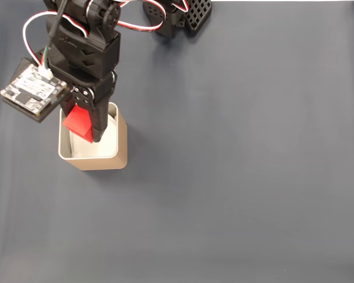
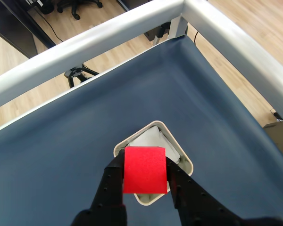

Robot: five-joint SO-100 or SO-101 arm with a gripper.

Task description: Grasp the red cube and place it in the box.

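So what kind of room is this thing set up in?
Probably an office or lab: the wrist view shows a wood floor, an office chair's wheeled base, and a metal-railed table under dark cloth.

Both views are evenly and brightly lit, with no harsh glare. In the fixed view the dark blue-grey cloth-covered desk (image 1: pixel 253 177) darkens slightly toward the corners, and the tan square thin-walled box (image 1: pixel 119 156) casts only a soft, faint shadow. The wrist view is sharp on the small matte bright red cube (image 2: pixel 144 169), while the pale metal frame rails (image 2: pixel 85 44) bow slightly from lens distortion and carry a mild sheen.
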